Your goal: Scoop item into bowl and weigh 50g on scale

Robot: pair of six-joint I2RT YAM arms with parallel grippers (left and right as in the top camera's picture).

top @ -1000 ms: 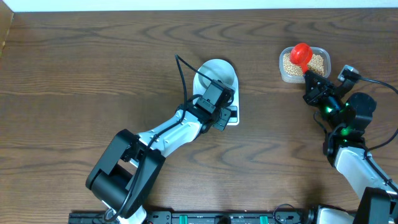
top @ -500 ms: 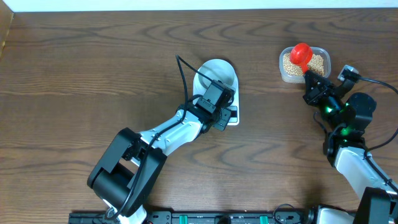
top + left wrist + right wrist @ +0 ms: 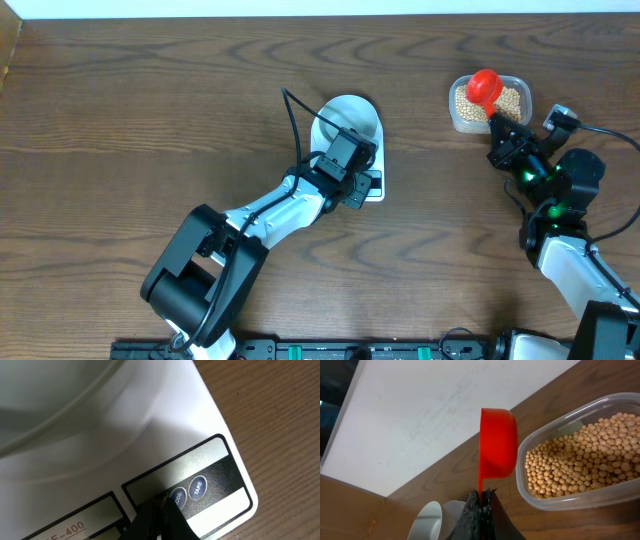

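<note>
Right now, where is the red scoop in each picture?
Overhead: the red plastic scoop is at upper right, overlapping the clear plastic tub of tan beans.
Left wrist: not in it.
Right wrist: the scoop stands centre, edge-on, its handle in the right gripper's jaws.
Shared landmark: the tub, beside the scoop in both those views.

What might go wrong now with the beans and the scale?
1. The left tool is shut, and its tip sits on the scale right by the MODE button and the TARE button. It might press the wrong one, and then the bowl could count in the weight.
2. The right tool pinches only the end of the red scoop. The scoop could tip, and round beans would roll across the table.
</note>
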